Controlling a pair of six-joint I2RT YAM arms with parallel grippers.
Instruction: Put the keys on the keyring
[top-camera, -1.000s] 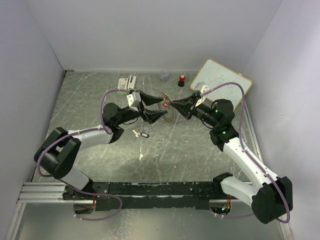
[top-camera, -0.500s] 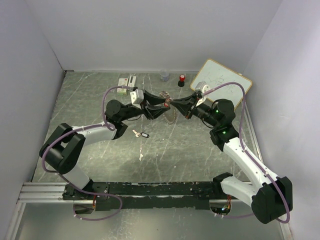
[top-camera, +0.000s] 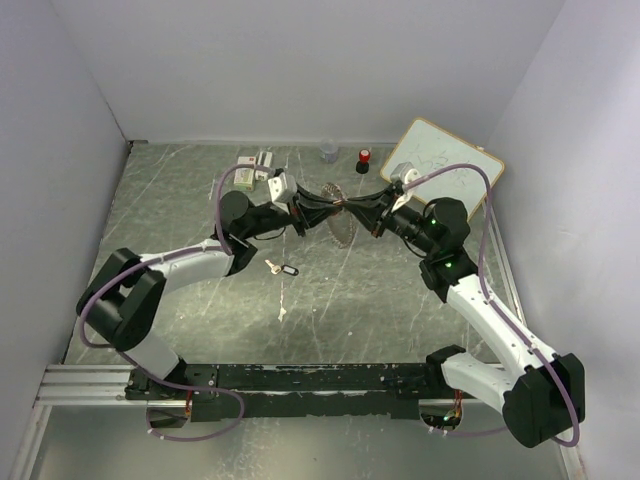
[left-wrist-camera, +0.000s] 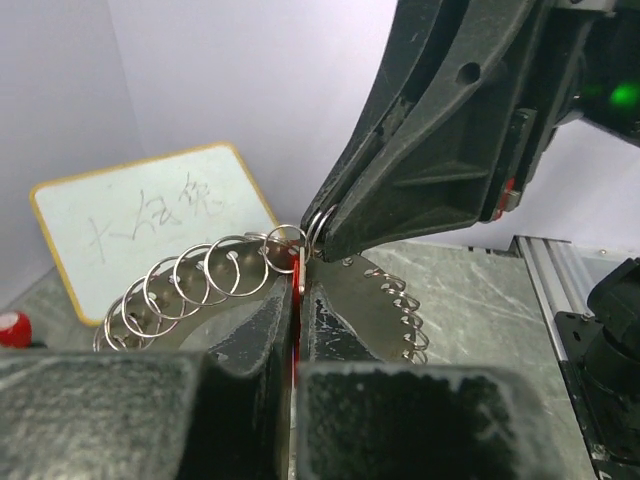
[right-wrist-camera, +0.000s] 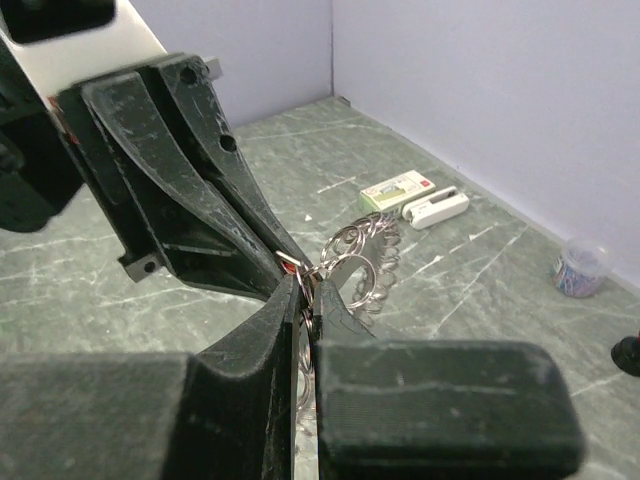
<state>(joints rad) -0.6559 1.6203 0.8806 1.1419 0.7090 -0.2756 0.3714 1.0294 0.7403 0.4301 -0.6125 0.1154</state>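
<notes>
Jar (right-wrist-camera: 578, 270): coloured bits | left claw (top-camera: 328, 203): red key (left-wrist-camera: 297, 283) | right claw (right-wrist-camera: 305, 290): keyring (left-wrist-camera: 365, 300)

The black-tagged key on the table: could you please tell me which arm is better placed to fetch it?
Left, probably: the black-tagged key lies on that arm's side, nearer the left gripper, which pinches what looks like the red key. The right gripper is farther and shut on the keyring.
</notes>
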